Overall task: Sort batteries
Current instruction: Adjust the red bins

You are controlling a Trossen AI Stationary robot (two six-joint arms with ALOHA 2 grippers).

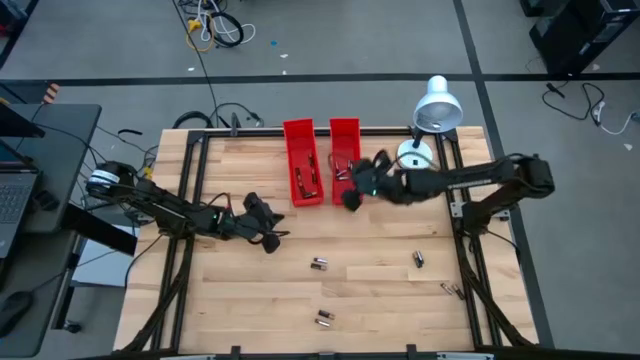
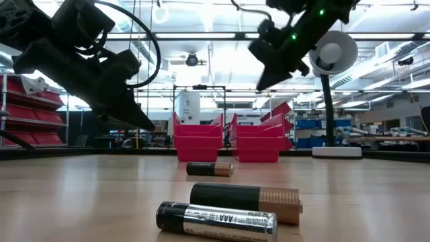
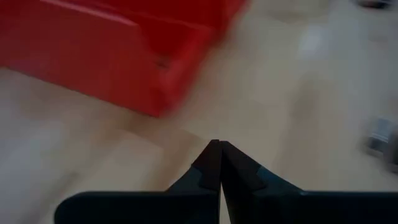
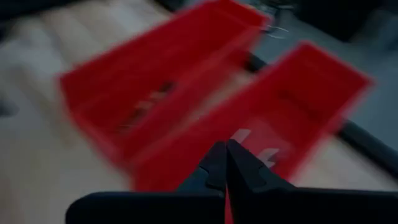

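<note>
Two grippers are both clenched, with the fingers pressed together and nothing between them. The right gripper (image 1: 350,199) hangs over the near end of the right red bin (image 1: 344,135), above the table, and its own camera looks past its joined fingers (image 4: 225,163) at both bins. The left gripper (image 1: 270,241) is in the middle-left part of the wooden table (image 1: 250,300), also lifted from the surface, with the left red bin (image 1: 301,160) beyond it; its fingertips (image 3: 219,163) meet in one point.

Some batteries lie inside the left red bin, with their long axis along the length of the bin; I cannot count them. The right red bin also holds small things, but they are too blurred to name.

On the open table lie four groups of batteries. One pair (image 1: 319,264) lies near the middle, with its long axis across the table from left to right. A second pair (image 1: 323,319) is closer to the front edge and lies the same way; in the low view these are the two nearest batteries (image 2: 222,218), one black and copper, one black and silver marked AAA. One battery (image 1: 419,259) on the right side points toward the back. Another (image 1: 450,290) two lie diagonally, near the right frame.

A white lamp (image 1: 434,110) stands at the back right corner.
</note>
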